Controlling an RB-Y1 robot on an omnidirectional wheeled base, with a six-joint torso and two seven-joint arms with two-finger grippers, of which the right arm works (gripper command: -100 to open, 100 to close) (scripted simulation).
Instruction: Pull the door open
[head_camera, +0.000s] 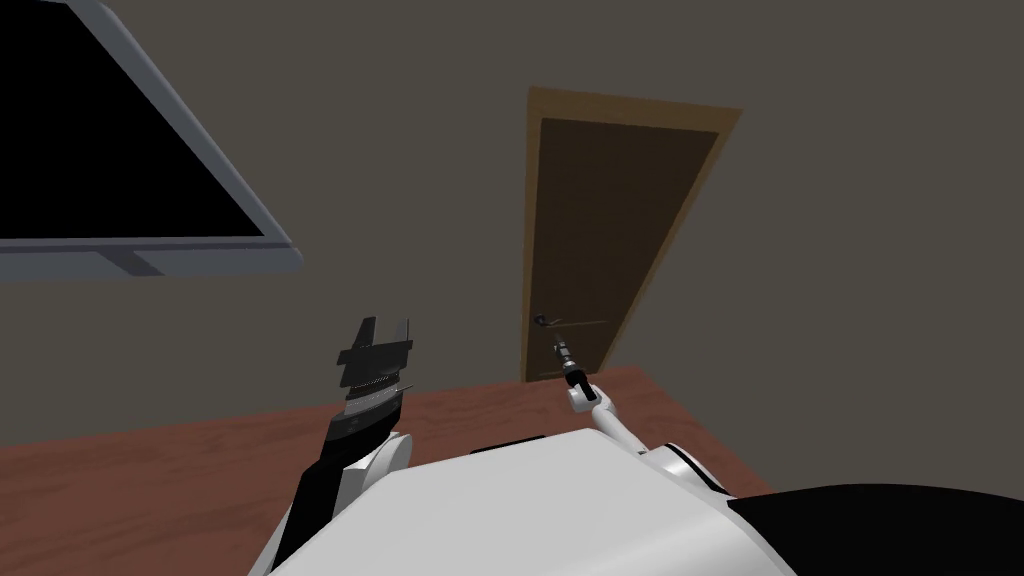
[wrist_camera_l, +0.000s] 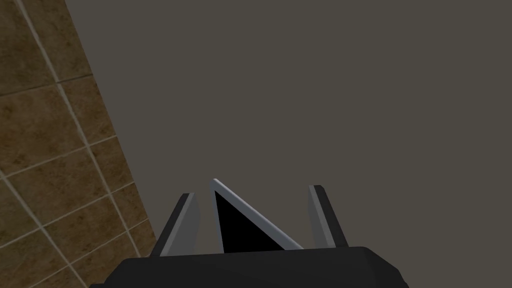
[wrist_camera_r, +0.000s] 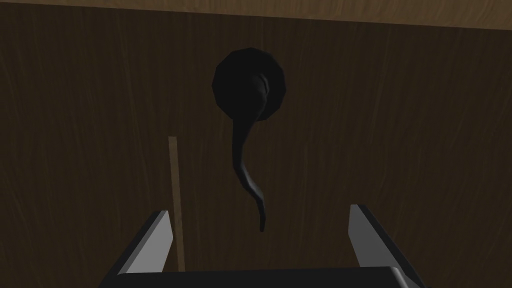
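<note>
Face a dark brown door (head_camera: 610, 240) in the far wall (head_camera: 400, 150), right of centre, closed in its lighter wooden frame (head_camera: 735, 115). See its black handle (wrist_camera_r: 247, 135) near the door's left edge: a round plate with a thin curved lever. Hold the right hand (wrist_camera_r: 258, 212) stretched far out, just in front of that handle, fingers (wrist_camera_r: 152, 240) released and spread wide, with the lever's free tip pointing into the gap between them and touching neither. Hold the left hand (head_camera: 384, 325) near, raised over the reddish-brown floor (head_camera: 150, 470), left of the right arm and well apart from the door, likewise released and grasping nothing. Note a grey-framed black panel (head_camera: 150, 200) on the wall, far left.
</note>
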